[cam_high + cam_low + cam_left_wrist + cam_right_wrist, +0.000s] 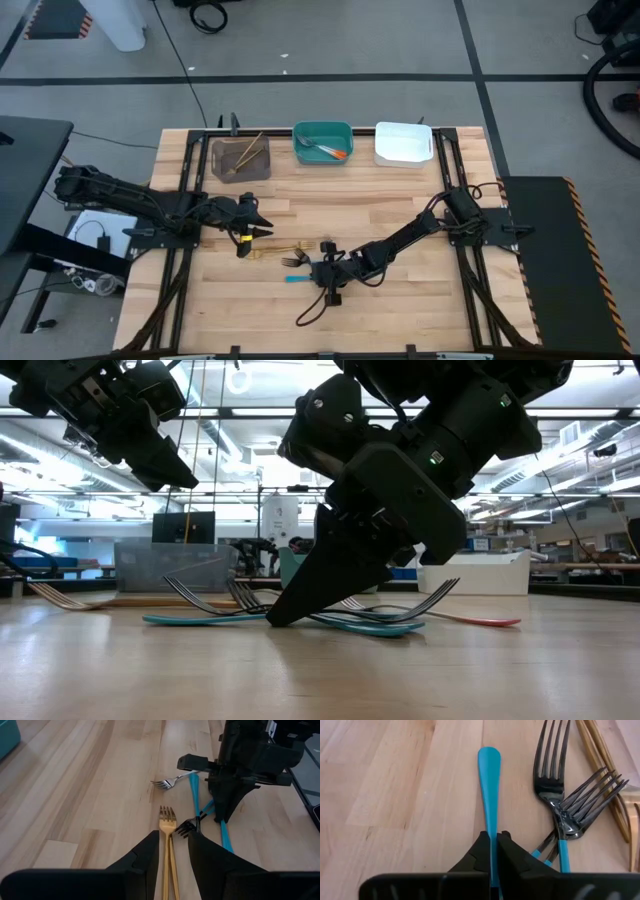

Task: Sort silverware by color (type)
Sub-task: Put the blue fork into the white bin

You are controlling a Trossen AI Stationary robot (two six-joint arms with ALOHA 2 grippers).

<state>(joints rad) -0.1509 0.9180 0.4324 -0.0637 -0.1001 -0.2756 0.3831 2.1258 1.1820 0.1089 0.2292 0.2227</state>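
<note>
Right gripper [492, 845]: down at the table near its middle front, fingers pinched tight on the blue handle [489, 795] of one piece of silverware; which kind of piece cannot be told.
Left gripper [172, 852]: raised above the table's left side, fingers partly apart and holding nothing; a gold fork [168, 827] lies on the wood beneath the gap.
Blue-handled forks [560, 790]: two dark-tined ones lie crossed just beside the gripped handle.
Grey bin [240, 158]: back left of the table, gold pieces inside.
Teal bin [322, 142]: back centre, holds orange-handled silverware.
White bin [403, 143]: back right, beside the teal one.
Table [400, 300]: light wooden planks.
</note>
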